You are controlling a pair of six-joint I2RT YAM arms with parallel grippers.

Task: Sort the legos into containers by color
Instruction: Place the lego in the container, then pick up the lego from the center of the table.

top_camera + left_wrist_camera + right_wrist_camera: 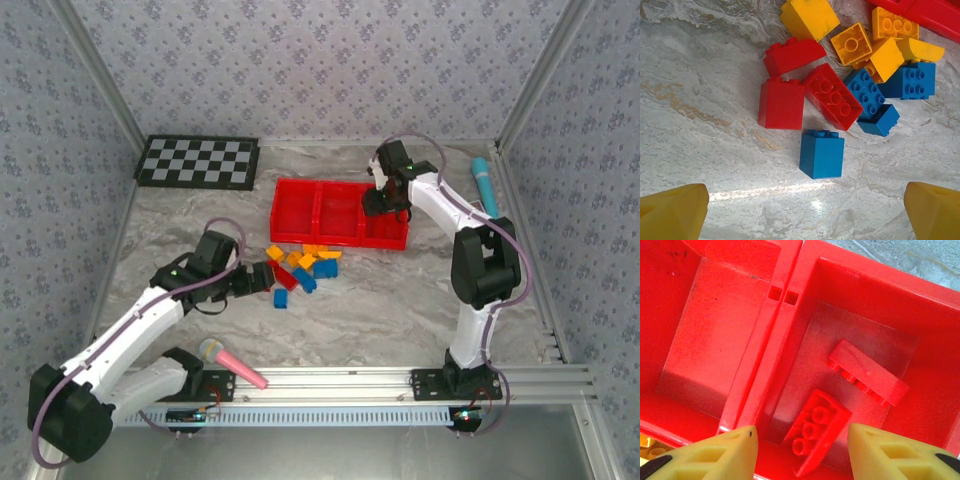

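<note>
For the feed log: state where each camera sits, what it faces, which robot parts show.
Top external: above and behind the bases, looking down; both arms, left claw, right claw, red tray.
Left wrist: on the left arm, over loose legos; yellow fingertips at bottom corners.
Right wrist: above the tray, facing two red bricks inside; fingertips below.
Top and left wrist share the loose legos.

Legos (pixel 300 264) heaped beside tray (pixel 296 212), seemingly two inside
</note>
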